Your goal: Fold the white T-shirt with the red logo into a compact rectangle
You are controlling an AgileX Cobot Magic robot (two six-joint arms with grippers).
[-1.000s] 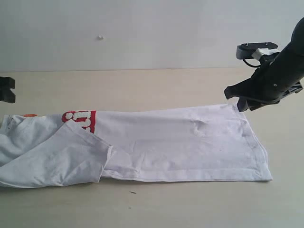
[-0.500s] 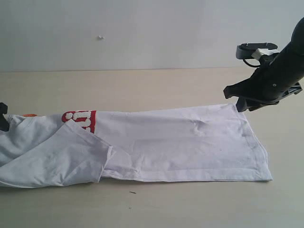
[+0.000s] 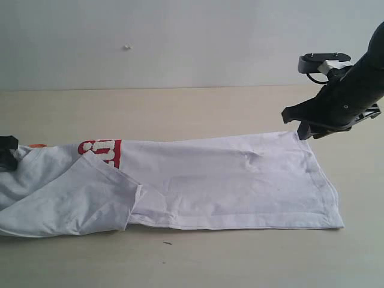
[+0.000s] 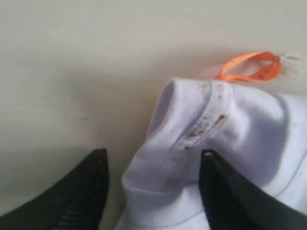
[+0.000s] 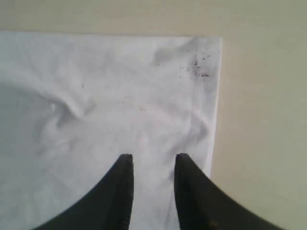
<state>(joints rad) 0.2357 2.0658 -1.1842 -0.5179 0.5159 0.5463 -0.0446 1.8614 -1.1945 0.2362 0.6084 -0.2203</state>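
The white T-shirt (image 3: 228, 180) lies folded lengthwise into a long strip across the table, with a sleeve flap (image 3: 78, 192) turned over its left part. Only a short piece of the red logo (image 3: 100, 151) shows by the far edge. My left gripper (image 3: 7, 153) sits at the collar end. In the left wrist view it is open (image 4: 153, 160), with its fingers on either side of the collar fold (image 4: 192, 129), near the orange neck tag (image 4: 249, 67). My right gripper (image 3: 301, 130) hangs over the far hem corner. It is open (image 5: 153, 160), with the cloth (image 5: 96, 96) well below its tips.
The shirt rests on a light wooden table (image 3: 180, 108) that meets a pale wall (image 3: 180, 42) behind. A small dark speck (image 3: 167, 243) lies near the front edge. The shirt's left end runs out of the exterior view.
My left gripper has come down from above the table onto the shirt's collar end. The right gripper and the shirt have hardly moved.
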